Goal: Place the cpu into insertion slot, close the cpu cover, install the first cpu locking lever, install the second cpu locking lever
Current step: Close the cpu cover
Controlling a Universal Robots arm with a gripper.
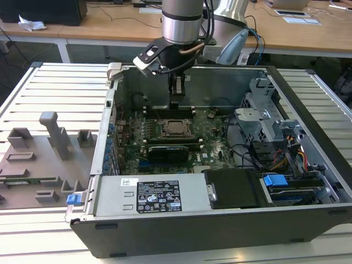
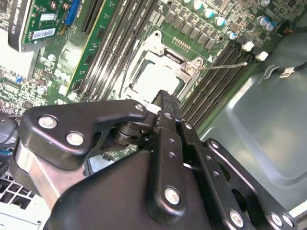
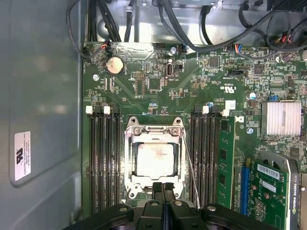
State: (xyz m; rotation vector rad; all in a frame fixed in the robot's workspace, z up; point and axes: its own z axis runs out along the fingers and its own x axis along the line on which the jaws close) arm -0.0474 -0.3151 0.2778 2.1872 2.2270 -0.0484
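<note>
Gripper [image 3: 163,186] blocks the near edge of the cover [image 3: 128,163] in both wrist views, and the lever [image 3: 189,165] ends somewhere under it, so can't tell if it's hooked. Exterior view: socket [image 1: 177,128] too tiny to judge, arm [image 1: 181,19] cut off up top.

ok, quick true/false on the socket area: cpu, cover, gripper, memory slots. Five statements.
1. The cpu lies in the insertion slot. True.
2. The cpu cover stands raised off the socket. False: it lies flat, framing the cpu.
3. The gripper is shut. True.
4. The gripper carries the cpu. False: it holds nothing, and its tips are at the socket's edge.
5. The memory slots run along one side of the socket only. False: they flank both sides.
</note>
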